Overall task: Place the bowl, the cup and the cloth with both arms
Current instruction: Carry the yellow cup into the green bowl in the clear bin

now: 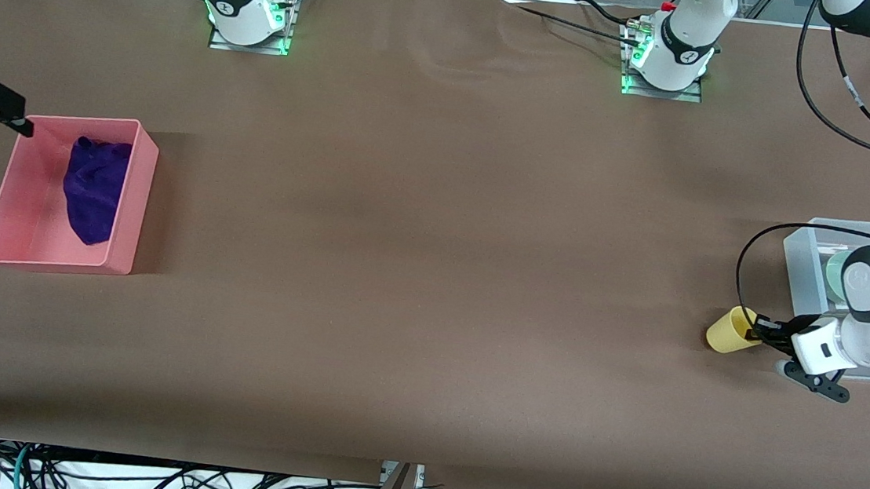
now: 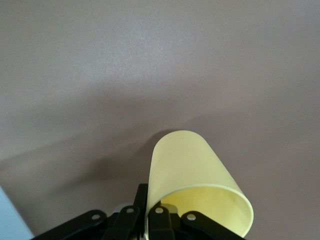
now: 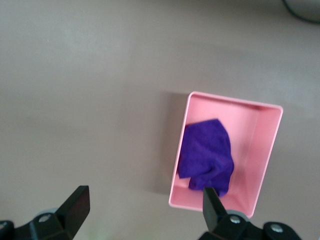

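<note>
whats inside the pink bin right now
Only the purple cloth lies bunched in the pink bin, against the wall toward the table's middle; the rest of the floor is bare pink. Whatever might sit under the cloth is covered.

I see the cloth in the bin at the right arm's end; bowl in the tray, cup beside it, at the left arm's end.
</note>
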Robot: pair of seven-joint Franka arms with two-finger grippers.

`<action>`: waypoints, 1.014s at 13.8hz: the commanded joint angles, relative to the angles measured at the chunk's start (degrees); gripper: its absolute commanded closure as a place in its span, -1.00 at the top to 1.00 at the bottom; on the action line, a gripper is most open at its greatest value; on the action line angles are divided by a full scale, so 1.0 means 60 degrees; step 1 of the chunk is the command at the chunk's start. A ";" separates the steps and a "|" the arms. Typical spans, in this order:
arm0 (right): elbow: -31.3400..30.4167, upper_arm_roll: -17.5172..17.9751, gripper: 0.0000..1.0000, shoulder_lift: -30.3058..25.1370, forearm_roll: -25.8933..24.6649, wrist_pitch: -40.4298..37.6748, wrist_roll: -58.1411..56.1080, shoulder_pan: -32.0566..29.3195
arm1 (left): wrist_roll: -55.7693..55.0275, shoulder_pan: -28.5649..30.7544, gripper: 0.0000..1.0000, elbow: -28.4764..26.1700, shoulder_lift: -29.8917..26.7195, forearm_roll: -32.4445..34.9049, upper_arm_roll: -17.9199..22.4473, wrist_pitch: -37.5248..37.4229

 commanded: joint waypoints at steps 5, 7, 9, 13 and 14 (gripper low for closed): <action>-0.0044 0.0481 1.00 -0.0116 -0.0269 -0.0518 0.1284 -0.0030 | 0.0947 0.0518 -1.00 0.0362 -0.2468 0.2286 0.0103 -0.3659; 0.0016 0.0510 1.00 -0.0071 -0.0269 -0.0460 0.1284 -0.0001 | 0.1563 0.1366 -1.00 0.0275 -0.2353 0.2698 0.0089 -0.3587; 0.0016 0.0510 1.00 -0.0071 -0.0284 -0.0460 0.1298 -0.0001 | 0.1813 0.2259 -1.00 0.0172 -0.1843 0.2817 0.0089 -0.3136; 0.0016 0.0496 1.00 -0.0071 -0.0269 -0.0416 0.1313 -0.0001 | 0.2678 0.3185 -1.00 -0.0122 -0.0684 0.2891 0.0074 -0.0764; 0.0031 0.0496 1.00 -0.0071 -0.0269 -0.0358 0.1313 -0.0001 | 0.2752 0.3259 -1.00 -0.0122 -0.0537 0.2876 0.0074 -0.0455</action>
